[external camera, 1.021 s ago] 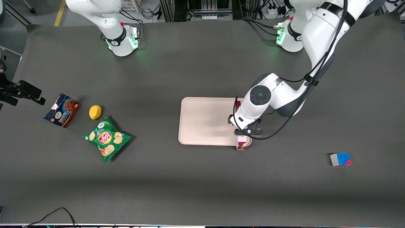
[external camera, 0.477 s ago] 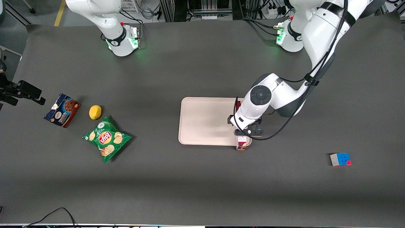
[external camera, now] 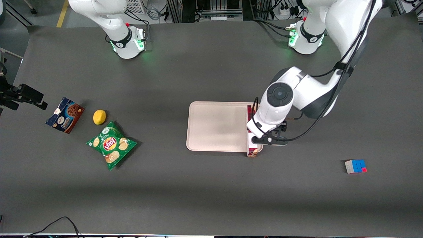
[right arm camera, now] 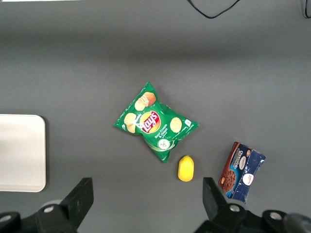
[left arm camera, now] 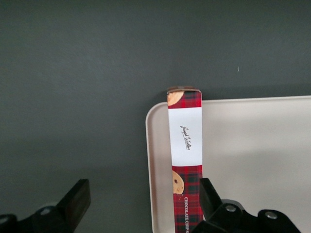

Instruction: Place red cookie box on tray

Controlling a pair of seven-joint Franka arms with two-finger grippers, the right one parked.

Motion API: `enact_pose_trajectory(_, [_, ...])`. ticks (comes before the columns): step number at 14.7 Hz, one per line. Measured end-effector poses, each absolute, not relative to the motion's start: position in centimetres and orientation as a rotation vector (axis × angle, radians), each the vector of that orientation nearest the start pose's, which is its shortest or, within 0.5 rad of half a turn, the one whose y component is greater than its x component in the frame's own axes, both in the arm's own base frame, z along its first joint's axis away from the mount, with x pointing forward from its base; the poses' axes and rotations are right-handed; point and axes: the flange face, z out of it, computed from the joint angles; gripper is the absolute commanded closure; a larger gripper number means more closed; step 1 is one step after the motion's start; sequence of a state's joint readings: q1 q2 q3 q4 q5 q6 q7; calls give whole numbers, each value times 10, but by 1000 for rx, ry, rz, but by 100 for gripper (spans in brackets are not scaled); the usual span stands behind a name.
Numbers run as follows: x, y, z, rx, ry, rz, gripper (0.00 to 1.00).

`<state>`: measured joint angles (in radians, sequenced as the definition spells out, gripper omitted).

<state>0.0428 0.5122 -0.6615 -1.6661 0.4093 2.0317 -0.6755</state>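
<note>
Red cookie box (left arm camera: 186, 160) lies along tray (left arm camera: 252, 160) edge, fingers (left arm camera: 210, 196) apparently spread.

Front cam high overhead; wrist cams downward, sharing tray (external camera: 214, 125).

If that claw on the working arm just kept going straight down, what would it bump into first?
Probably the long dark-red plaid cookie box lying along the pale pink tray's edge. The open gripper hangs above it; one finger lines up with the box, the other over bare table. Depth is unclear.

Red cookie box (external camera: 252, 151) partly hidden under arm; pincer (left arm camera: 141, 211) finger bases cut off by frame edge.
</note>
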Motion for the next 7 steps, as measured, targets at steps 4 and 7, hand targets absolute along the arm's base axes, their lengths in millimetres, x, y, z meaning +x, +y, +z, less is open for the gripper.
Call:
enact_pose_trajectory(4, [588,-291,412,-3115,187,-75,0])
enact_pose_trajectory(7, [604,-240,439,-3150,244,-92,0])
